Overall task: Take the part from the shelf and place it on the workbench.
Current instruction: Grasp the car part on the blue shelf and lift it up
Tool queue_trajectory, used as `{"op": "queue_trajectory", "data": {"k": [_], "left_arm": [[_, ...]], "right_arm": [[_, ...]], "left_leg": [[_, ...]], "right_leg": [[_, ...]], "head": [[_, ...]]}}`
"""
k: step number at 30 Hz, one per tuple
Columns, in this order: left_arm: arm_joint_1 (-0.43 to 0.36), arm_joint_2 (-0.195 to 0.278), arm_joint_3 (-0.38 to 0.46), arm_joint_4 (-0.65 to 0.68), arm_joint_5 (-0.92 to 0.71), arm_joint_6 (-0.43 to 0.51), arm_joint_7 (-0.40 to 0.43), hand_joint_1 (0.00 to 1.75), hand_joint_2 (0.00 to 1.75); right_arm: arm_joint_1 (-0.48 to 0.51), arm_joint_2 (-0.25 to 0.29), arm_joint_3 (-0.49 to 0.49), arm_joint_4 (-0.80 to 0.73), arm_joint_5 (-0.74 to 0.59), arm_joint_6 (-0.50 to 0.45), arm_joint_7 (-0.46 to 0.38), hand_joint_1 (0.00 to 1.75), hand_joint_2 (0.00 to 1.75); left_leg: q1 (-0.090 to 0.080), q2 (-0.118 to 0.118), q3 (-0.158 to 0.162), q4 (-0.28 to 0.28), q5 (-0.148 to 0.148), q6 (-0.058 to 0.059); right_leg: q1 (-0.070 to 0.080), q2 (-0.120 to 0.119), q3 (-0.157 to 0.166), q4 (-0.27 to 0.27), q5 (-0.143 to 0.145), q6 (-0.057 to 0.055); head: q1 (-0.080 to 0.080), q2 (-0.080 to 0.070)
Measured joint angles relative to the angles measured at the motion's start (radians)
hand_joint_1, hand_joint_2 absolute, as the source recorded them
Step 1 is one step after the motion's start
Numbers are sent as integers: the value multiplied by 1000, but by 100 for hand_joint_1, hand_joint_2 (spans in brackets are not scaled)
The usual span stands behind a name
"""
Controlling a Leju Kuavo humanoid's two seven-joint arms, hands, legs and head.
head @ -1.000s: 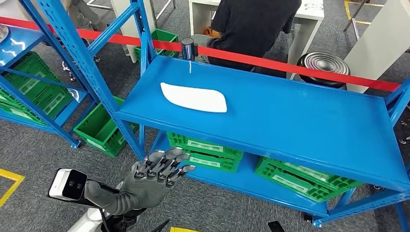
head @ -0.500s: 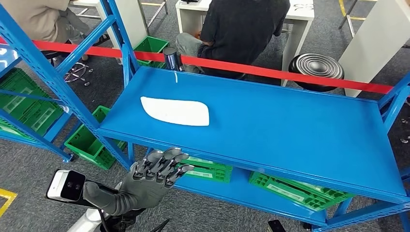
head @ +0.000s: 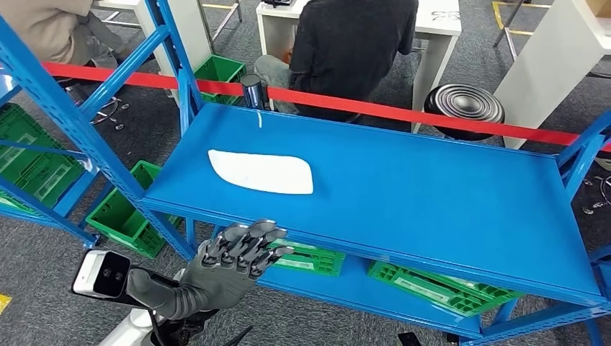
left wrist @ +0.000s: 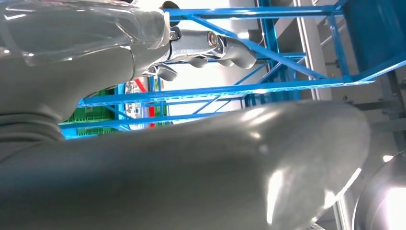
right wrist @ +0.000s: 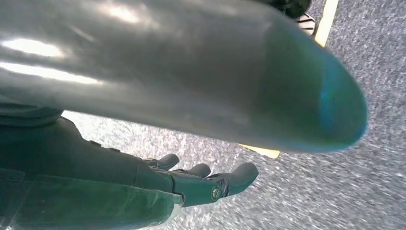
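A: Nearest first. What is the left robot hand (head: 234,261) doing?

B: In the head view it hangs in front of and below the front edge of the blue shelf (head: 432,194), fingers spread and slightly bent, holding nothing. It sits at much the same spot in the picture as a second ago, so the arm itself has hardly worked.

A: And the right robot hand (right wrist: 191,184)?

B: The right wrist view shows it hanging over grey floor, fingers loosely apart with nothing in them.

A: So what did change?

B: The whole picture slid. Over the last second the shelf has swung round and come to sit squarer in the frame, and the rack on the left has drifted toward the edge. I read that as the robot stepping or turning to face the shelf; the things themselves have not moved.

A: Where is the part?

B: The white part (head: 261,171) lies flat on the top deck of the shelf, toward its left half, a little back from the front edge and untouched. It is beyond and above the left robot hand.

A: Behind that?

B: A red tape barrier (head: 403,112) runs along the back of the shelf, and a person in a dark top (head: 353,43) sits beyond it.

A: Meaning for the task?

B: Still the approach, I judge. Next the left arm has to rise over the edge and reach the part.
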Motion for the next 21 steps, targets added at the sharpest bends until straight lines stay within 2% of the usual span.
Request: {"op": "queue_trajectory", "data": {"k": [1,2,3,4,6,7,9,11,12,13,14,15,17,18,19,21], "left_arm": [[0,-1,-2,0,0,0,2,0,0],[0,-2,-3,0,0,0,4,0,0],[-1,-3,-4,0,0,1,5,0,0],[-1,-4,-5,0,0,1,6,0,0],[-1,-4,-7,-1,0,1,8,0,0],[-1,-4,-8,-1,0,1,8,0,0],[-1,-4,-10,-2,0,1,8,0,0],[0,-4,-10,-2,1,-2,8,0,0],[2,-3,-11,-2,1,-4,8,0,0],[4,-3,-11,-2,1,-6,8,0,0],[6,-3,-10,-2,1,-8,8,0,0],[8,-3,-10,-2,0,-9,8,0,0],[9,-4,-9,-3,-1,-9,9,0,0],[10,-4,-7,-3,-1,-8,10,0,0],[11,-4,-5,-3,-2,-7,12,0,0],[15,-5,-2,-3,-1,-2,18,0,87]], "right_arm": [[2,0,0,0,-3,0,-1,0,0],[2,2,0,0,-5,0,-3,0,0],[2,3,0,0,-6,0,-5,0,0],[2,5,0,0,-7,0,-6,0,0],[6,6,0,0,-9,0,-9,0,0],[8,7,1,0,-10,0,-10,0,0],[11,8,1,0,-11,0,-12,0,0],[12,9,1,0,-11,0,-15,0,0],[13,8,2,1,-11,0,-16,0,0],[14,8,3,1,-10,0,-16,0,0],[16,8,4,1,-9,0,-17,0,0],[17,8,5,1,-9,0,-17,0,0],[18,10,6,1,-9,0,-18,0,0],[17,12,7,1,-9,0,-19,0,0],[18,14,8,1,-11,-1,-20,0,0],[21,16,11,2,-14,-1,-21,0,0]], "left_leg": [[3,5,-1,9,-6,-8],[4,10,-4,22,-15,-18],[4,16,-7,35,-26,-28],[3,21,-9,46,-34,-36],[4,32,-10,55,-41,-43],[8,33,-10,58,-44,-46],[15,16,-23,96,-74,-56],[20,-10,-76,216,-141,-68],[21,-16,-111,287,-170,-70],[22,-18,-140,341,-187,-70],[22,-18,-150,354,-180,-67],[21,-19,-138,323,-153,-61],[15,-28,-74,182,-81,-36],[11,-30,-45,121,-56,-22],[4,-32,-27,82,-45,-11],[-5,-30,-20,61,-42,-2]], "right_leg": [[-6,-11,32,-69,30,16],[-9,-27,60,-131,54,26],[-10,-36,82,-174,70,25],[-9,-42,92,-195,77,16],[-6,-29,91,-195,78,-8],[-7,-23,91,-195,79,-15],[-10,-10,93,-196,82,-23],[-9,0,93,-196,82,-27],[-8,5,92,-196,82,-27],[-6,9,93,-196,81,-28],[-3,13,93,-196,81,-29],[0,17,95,-196,80,-30],[3,24,99,-198,79,-30],[5,27,100,-199,80,-30],[3,28,99,-201,80,-29],[0,28,99,-208,83,-23]], "head": [[0,0],[1,0],[0,0],[-1,0],[-4,0],[-5,0],[-5,0],[-6,0],[-7,0],[-7,0],[-7,0],[-7,0],[-6,0],[-5,0],[-5,0],[-6,0]]}}
